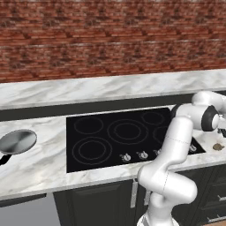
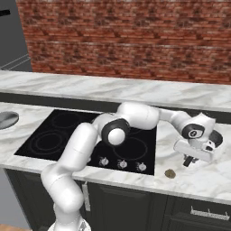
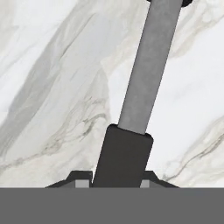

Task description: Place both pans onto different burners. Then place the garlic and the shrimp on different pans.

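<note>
Even, bright rendered light; soft, low-resolution edges.

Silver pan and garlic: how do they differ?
The pan is shiny, round; the garlic a dull tan lump. The pan is far bigger than the garlic. The pan lies left of the cooktop, the garlic right. Both rest on the counter.

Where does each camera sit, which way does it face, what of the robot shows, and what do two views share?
Left base view: behind the arm, on its left, facing forward and down over the cooktop; arm rises lower right.
Right base view: behind, on its right, facing likewise; arm rises lower left.
Hand view: on the hand, looking along the jaws at a grey rod over the marble counter; jaws grip it.
Shared: both base views show cooktop, garlic, silver pan.
</note>
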Motion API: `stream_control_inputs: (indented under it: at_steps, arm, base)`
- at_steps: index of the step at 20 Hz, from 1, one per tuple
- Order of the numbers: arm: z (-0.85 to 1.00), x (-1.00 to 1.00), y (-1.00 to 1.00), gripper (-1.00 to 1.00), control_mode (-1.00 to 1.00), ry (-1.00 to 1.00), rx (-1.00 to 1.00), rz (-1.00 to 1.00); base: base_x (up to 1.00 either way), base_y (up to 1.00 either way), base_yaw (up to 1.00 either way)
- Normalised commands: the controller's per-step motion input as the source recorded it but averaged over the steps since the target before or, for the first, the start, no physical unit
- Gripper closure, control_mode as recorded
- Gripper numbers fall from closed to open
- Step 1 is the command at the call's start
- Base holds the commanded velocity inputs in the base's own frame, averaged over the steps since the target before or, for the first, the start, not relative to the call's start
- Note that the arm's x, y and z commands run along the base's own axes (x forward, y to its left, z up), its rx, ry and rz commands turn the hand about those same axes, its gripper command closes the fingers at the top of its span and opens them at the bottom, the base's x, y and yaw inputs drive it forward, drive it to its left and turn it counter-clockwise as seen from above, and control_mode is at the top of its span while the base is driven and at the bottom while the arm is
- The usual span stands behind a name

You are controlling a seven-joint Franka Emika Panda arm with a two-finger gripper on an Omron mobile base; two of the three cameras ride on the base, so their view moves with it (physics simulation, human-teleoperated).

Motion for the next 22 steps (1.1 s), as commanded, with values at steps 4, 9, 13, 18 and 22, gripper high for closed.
stream_control_inputs:
  at_steps: [4,9,13,18,22]
  arm:
    - [0.39,0.00,0.48,1.00,-1.00,0.00,-0.02,0.00]
    - [0.25,0.00,0.66,1.00,-1.00,0.00,-0.04,0.07]
    - [0.14,-0.01,0.66,1.00,-1.00,0.00,-0.04,0.17]
    - [0.01,-0.04,0.46,1.00,-1.00,-0.02,-0.04,0.26]
    - [0.00,0.00,0.34,1.00,-1.00,0.00,0.00,0.32]
  base:
    - [0.00,0.00,0.00]
    - [0.00,0.00,0.00]
    - [0.00,0.00,0.00]
    - [0.00,0.00,0.00]
    - [0.00,0.00,0.00]
